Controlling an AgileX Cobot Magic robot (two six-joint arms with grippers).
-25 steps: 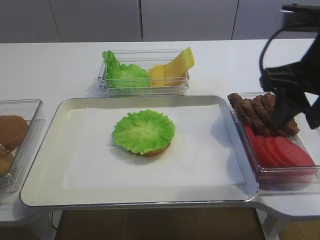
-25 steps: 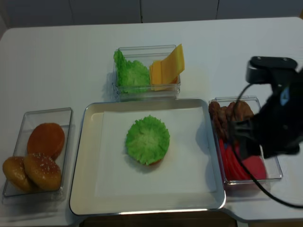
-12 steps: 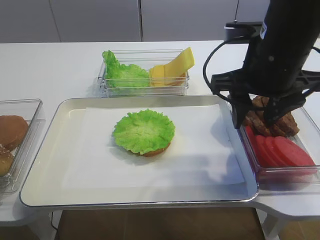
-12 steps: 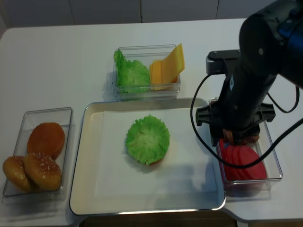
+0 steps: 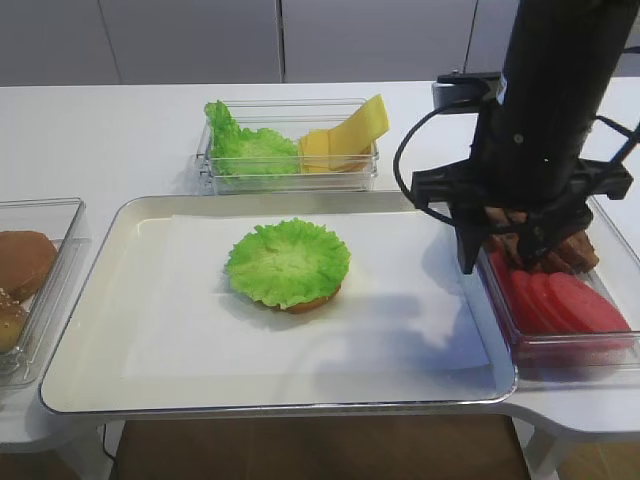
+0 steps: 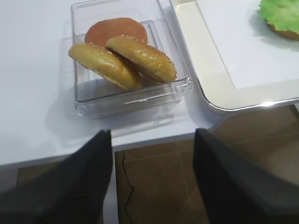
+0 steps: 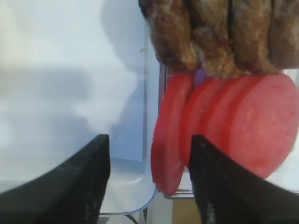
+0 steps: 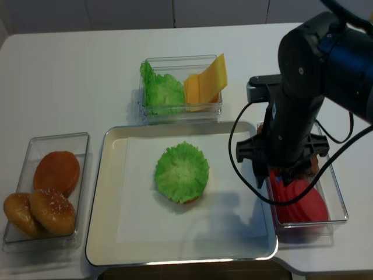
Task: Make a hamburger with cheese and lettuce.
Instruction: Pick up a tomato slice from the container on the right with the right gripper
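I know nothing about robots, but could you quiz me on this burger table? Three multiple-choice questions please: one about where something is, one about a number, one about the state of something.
1. Where does the lettuce leaf on the tray lie?
A. on a bun half
B. on bare paper
C. on a red slice

2. How many bun pieces sit in the left box?
A. one
B. three
C. five

3. How is the right gripper?
A. shut on cheese
B. shut on a patty
C. open, holding nothing

Answers:
1. A, a brown bun edge peeks out under the leaf.
2. B, the left wrist view shows two seeded pieces and a plain one.
3. C, the right wrist view shows its fingers apart above the red slices, nothing between them.
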